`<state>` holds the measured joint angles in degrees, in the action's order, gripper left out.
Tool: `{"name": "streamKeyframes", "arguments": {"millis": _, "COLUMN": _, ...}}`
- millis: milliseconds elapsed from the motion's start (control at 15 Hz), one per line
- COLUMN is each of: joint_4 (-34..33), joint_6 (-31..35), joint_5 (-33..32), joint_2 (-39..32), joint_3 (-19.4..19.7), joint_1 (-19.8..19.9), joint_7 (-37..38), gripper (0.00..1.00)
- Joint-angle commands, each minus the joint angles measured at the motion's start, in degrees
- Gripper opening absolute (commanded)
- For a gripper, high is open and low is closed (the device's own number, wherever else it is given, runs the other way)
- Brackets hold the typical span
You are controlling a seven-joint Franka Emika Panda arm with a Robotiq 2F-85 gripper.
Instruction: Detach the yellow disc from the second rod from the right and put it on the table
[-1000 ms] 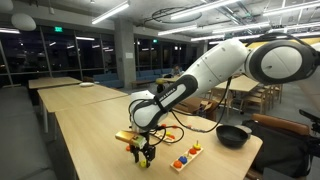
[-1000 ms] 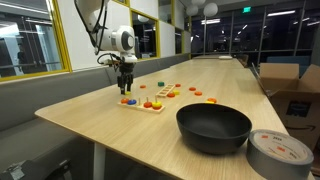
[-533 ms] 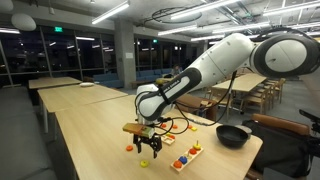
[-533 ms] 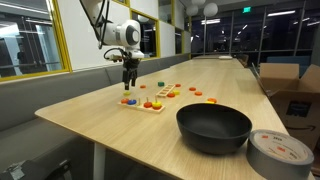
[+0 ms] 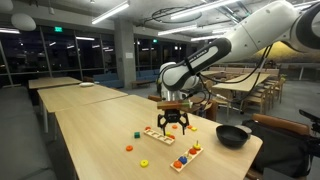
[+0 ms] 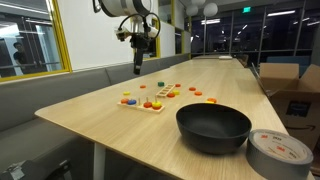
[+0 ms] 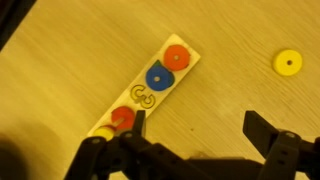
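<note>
The yellow disc (image 7: 288, 62) lies flat on the light-wood table (image 5: 90, 130), apart from the wooden rod board (image 7: 150, 90); it also shows in an exterior view (image 5: 144, 163). The board (image 5: 186, 155) carries orange, blue, red and yellow pieces. My gripper (image 7: 203, 130) is open and empty, and it hangs well above the table in both exterior views (image 5: 172, 122) (image 6: 137, 65). Nothing is between its fingers.
A black bowl (image 6: 213, 125) and a grey tape roll (image 6: 283, 152) sit near one end of the table. Loose orange pieces (image 6: 196, 92) and a green piece (image 6: 160, 84) lie around the board (image 6: 150, 102). An orange piece (image 5: 128, 148) lies near the yellow disc.
The gripper was low over the table by the board a second ago. It has risen and swung away, and the yellow disc stays behind on the table.
</note>
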<state>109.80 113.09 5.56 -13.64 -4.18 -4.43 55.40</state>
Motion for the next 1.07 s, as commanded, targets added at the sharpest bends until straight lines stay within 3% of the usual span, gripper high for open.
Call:
{"name": "streamKeyframes", "arguments": {"millis": 0, "joint_4": 9.1, "joint_6": -5.1, "joint_5": -3.0, "joint_2": 12.4, "joint_3": 2.1, "joint_1": 1.6, "joint_7": -13.2, "gripper": 1.0}}
{"name": "streamKeyframes", "arguments": {"millis": 200, "joint_4": 15.2, "joint_6": -7.4, "joint_5": -7.2, "joint_2": 21.3, "joint_3": 3.8, "joint_1": 3.1, "joint_7": -23.7, "gripper": 1.0}}
{"name": "streamKeyframes", "arguments": {"millis": 467, "joint_4": 25.0, "joint_6": -3.8, "joint_5": -11.4, "joint_2": 34.3, "joint_3": 5.3, "joint_1": 5.6, "joint_7": -35.4, "gripper": 1.0}}
{"name": "streamKeyframes", "arguments": {"millis": 1000, "joint_4": 39.8, "joint_6": 2.6, "joint_5": -8.7, "joint_2": 55.6, "joint_3": 10.2, "joint_1": 6.9, "joint_7": -55.3, "gripper": 1.0}}
